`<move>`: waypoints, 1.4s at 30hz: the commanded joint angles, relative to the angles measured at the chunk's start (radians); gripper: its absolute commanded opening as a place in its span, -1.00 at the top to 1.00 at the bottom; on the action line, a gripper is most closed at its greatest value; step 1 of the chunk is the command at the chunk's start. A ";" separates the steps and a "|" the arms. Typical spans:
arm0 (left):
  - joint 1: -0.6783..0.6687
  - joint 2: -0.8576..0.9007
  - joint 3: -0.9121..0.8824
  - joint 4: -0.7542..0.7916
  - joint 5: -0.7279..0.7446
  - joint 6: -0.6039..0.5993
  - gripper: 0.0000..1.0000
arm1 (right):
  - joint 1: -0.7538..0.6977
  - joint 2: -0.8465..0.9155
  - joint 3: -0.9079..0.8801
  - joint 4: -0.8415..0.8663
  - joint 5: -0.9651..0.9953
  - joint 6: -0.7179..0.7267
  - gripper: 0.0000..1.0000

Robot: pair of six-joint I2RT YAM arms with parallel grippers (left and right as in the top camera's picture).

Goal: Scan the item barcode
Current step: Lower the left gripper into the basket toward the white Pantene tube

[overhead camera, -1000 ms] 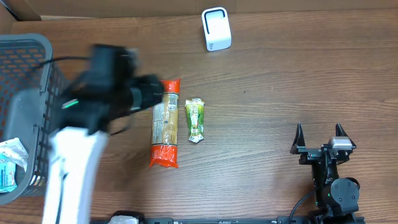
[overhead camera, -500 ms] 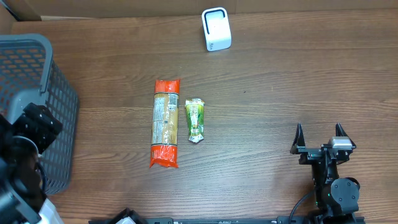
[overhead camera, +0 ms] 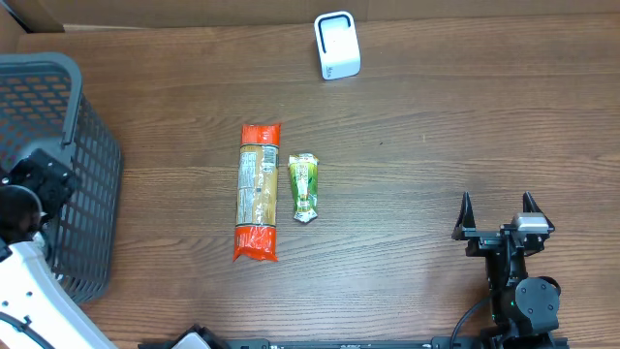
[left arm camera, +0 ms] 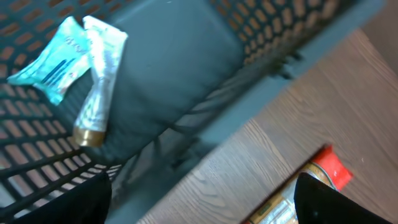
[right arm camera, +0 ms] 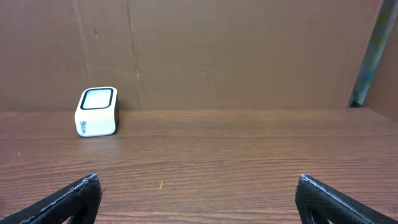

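- Bench (overhead camera: 436, 116) of brown wood grain is seen from above, and a plain cardboard wall (right arm camera: 249, 50) is raised behind its far edge
- Two items are laid side by side near the middle of the bench: a long pasta packet (overhead camera: 258, 192) with orange ends, and just to its right a shorter green sachet (overhead camera: 304, 188). A narrow gap is left between them, both are set lengthwise toward the far edge, and neither is touched by a gripper
- A white scanner (overhead camera: 337, 45) with a dark-rimmed window is stood at the far edge, well apart from both items. In the right wrist view it is found to the left, in front of the cardboard
- A grey mesh basket (overhead camera: 92, 165) is placed at the left end of the bench. Inside it a teal-and-white pouch (left arm camera: 53, 56) and a white tube (left arm camera: 99, 68) with a gold-coloured cap are seen; in the blurred left wrist view they appear to touch at one end
- The left gripper (left arm camera: 202, 186) is held above the rim of the basket on the side facing the items, with its fingers spread wide and nothing between them. Below it the rim, a strip of bench and one orange end of the pasta packet are shown
- The right gripper (overhead camera: 498, 208) is kept at the near right of the bench, well apart from the items and pointed toward the far edge, with its fingers fully parted and nothing held
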 commanded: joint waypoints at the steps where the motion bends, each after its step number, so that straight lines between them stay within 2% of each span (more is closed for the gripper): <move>1: 0.068 0.027 0.016 -0.001 -0.002 -0.042 -0.70 | 0.006 -0.009 -0.010 0.007 0.002 -0.004 -1.00; 15: 0.238 0.187 0.015 -0.002 0.016 -0.050 -0.71 | 0.006 -0.009 -0.010 0.007 0.002 -0.004 -1.00; 21: 0.277 0.266 -0.016 0.039 0.024 0.026 -0.66 | 0.006 -0.009 -0.010 0.007 0.002 -0.004 -1.00; 34: 0.316 0.273 -0.255 0.305 0.048 0.206 -0.65 | 0.006 -0.009 -0.010 0.007 0.002 -0.004 -1.00; 42: 0.317 0.273 -0.390 0.469 0.047 0.261 -0.64 | 0.006 -0.009 -0.010 0.007 0.002 -0.004 -1.00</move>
